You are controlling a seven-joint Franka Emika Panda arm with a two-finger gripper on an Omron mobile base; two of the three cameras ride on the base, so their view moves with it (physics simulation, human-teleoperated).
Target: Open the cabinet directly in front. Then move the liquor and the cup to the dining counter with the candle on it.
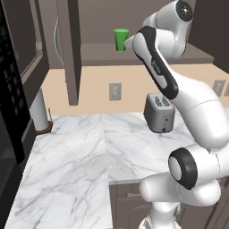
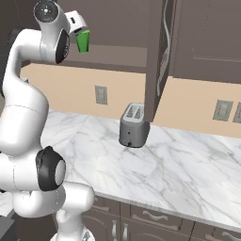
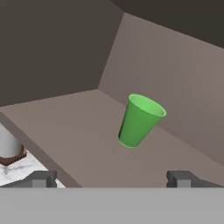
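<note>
Gripper: the two dark tips of the gripper (image 3: 111, 178) poke up at the bottom of the hand view. They stand wide apart and hold nothing.
Cup: the green cup (image 3: 140, 120) sits in the middle of the hand view, a little right. It stands on the brown shelf of the cabinet (image 3: 78, 118), mouth up, near the back corner. It is ahead of the tips and not touching them.
Cup from the sides: it shows near the top middle of the left base view (image 1: 120, 40) and at the upper left of the right base view (image 2: 83, 41), just beside the white hand.
Cabinet door: one dark door (image 2: 155, 61) hangs open, edge on, at the top middle of the right base view.
Toaster: a grey toaster (image 2: 133, 124) stands on the marble worktop (image 1: 67, 152), under the shelf.
Paper roll: a white roll (image 1: 38, 111) stands at the left of the left base view, on a brown base.
</note>
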